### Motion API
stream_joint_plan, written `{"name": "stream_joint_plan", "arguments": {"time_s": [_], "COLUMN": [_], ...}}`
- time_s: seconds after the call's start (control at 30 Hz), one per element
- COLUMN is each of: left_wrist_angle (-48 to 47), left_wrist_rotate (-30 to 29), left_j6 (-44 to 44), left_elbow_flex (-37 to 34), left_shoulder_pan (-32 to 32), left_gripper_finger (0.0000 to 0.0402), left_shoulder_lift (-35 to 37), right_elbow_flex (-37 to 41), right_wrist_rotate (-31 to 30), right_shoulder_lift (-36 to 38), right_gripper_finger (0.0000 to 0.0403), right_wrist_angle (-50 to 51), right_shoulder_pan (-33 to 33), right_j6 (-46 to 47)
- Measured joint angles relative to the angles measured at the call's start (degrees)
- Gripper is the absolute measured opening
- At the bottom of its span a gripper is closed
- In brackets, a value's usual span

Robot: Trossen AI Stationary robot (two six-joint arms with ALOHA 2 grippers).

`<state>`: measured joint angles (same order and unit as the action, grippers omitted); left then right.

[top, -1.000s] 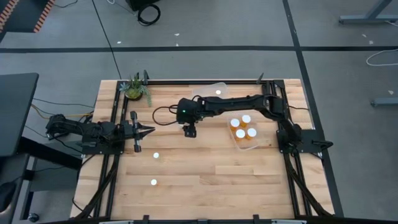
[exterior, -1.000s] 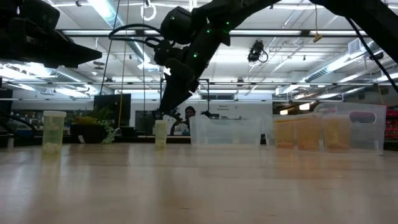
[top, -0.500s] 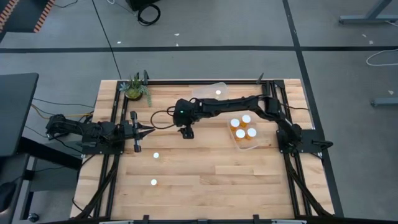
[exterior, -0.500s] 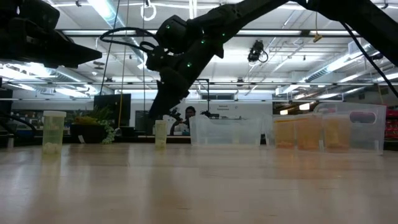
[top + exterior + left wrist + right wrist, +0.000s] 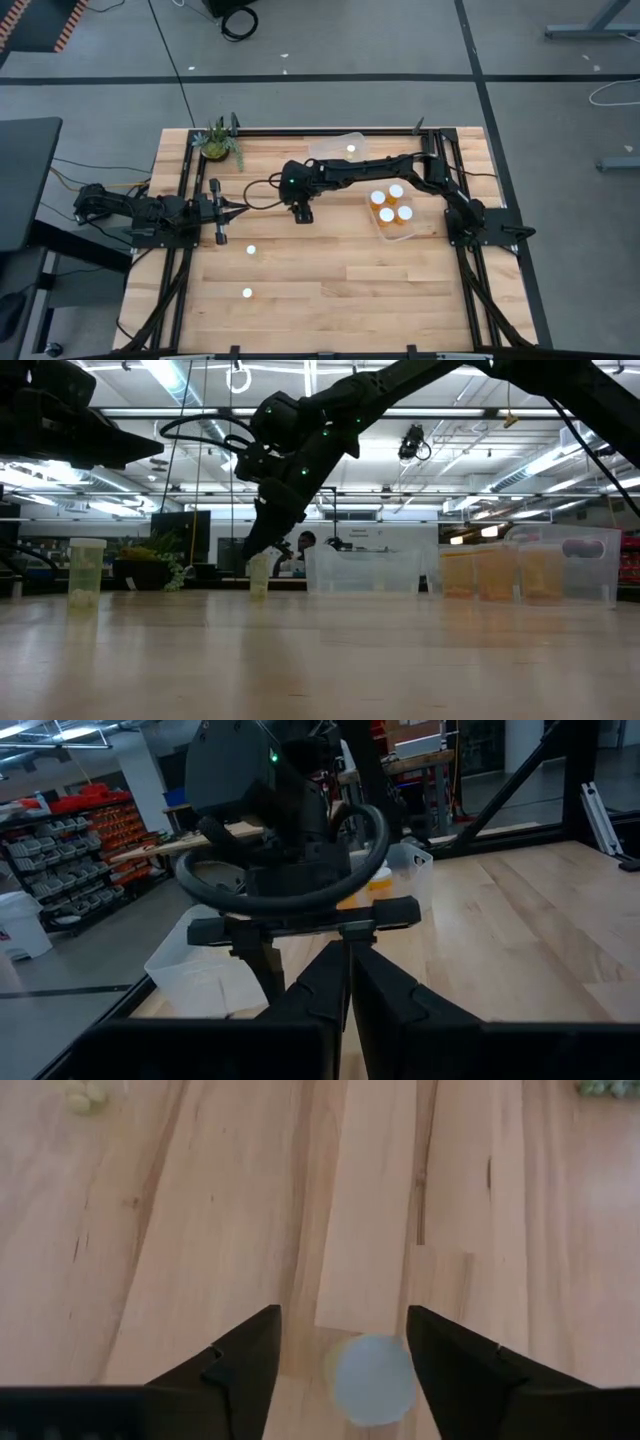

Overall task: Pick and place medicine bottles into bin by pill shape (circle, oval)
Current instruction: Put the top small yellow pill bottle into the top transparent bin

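Right wrist view: right gripper [image 5: 340,1360] low over desk [image 5: 150,1230], jaws spread around white-capped medicine bottle [image 5: 372,1378], not touching. Left gripper [image 5: 238,209] waiting at left side, jaws pressed together.

Table [image 5: 330,290]: pale planked wood, smooth satin finish; bin [image 5: 398,232]: clear glossy plastic; bottle cap [image 5: 372,1378]: matt white plastic.

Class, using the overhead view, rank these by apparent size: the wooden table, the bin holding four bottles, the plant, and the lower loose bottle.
1. Wooden table, by far the largest.
2. Bin and plant: too alike to rank.
3. Loose bottle, only a white dot.
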<state>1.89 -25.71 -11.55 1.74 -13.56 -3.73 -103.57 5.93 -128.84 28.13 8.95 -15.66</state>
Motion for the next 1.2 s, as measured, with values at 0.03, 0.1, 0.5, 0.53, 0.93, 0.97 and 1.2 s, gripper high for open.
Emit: {"name": "stream_joint_plan", "arguments": {"time_s": [0.03, 0.1, 0.5, 0.53, 0.93, 0.97, 1.2], "left_wrist_angle": [0.0, 0.0, 0.0, 0.0, 0.0, 0.0, 0.2], "left_wrist_rotate": [0.0, 0.0, 0.0, 0.0, 0.0, 0.0, -0.1], "left_j6": [0.0, 0.0, 0.0, 0.0, 0.0, 0.0, 0.0], "left_elbow_flex": [0.0, 0.0, 0.0, 0.0, 0.0, 0.0, 0.0], "left_shoulder_pan": [0.0, 0.0, 0.0, 0.0, 0.0, 0.0, 0.0], "left_gripper_finger": [0.0029, 0.0032, 0.0032, 0.003, 0.0039, 0.0039, 0.0029], "left_shoulder_lift": [0.0, 0.0, 0.0, 0.0, 0.0, 0.0, -0.1], "right_elbow_flex": [0.0, 0.0, 0.0, 0.0, 0.0, 0.0, 0.1], "right_wrist_rotate": [-0.4, -1.7, -3.0, -3.0, -6.4, -6.4, -6.8], "right_shoulder_lift": [0.0, 0.0, 0.0, 0.0, 2.3, 2.5, 5.1], "right_gripper_finger": [0.0216, 0.0205, 0.0147, 0.0143, 0.014, 0.014, 0.014], "right_wrist_angle": [0.5, 1.8, 3.3, 3.3, 5.5, 6.2, 8.2], "right_shoulder_pan": [0.0, 0.3, 0.8, 0.8, 1.2, 1.2, 1.4], "right_j6": [0.0, 0.1, 1.6, 1.6, 1.7, 1.8, 1.9]}}
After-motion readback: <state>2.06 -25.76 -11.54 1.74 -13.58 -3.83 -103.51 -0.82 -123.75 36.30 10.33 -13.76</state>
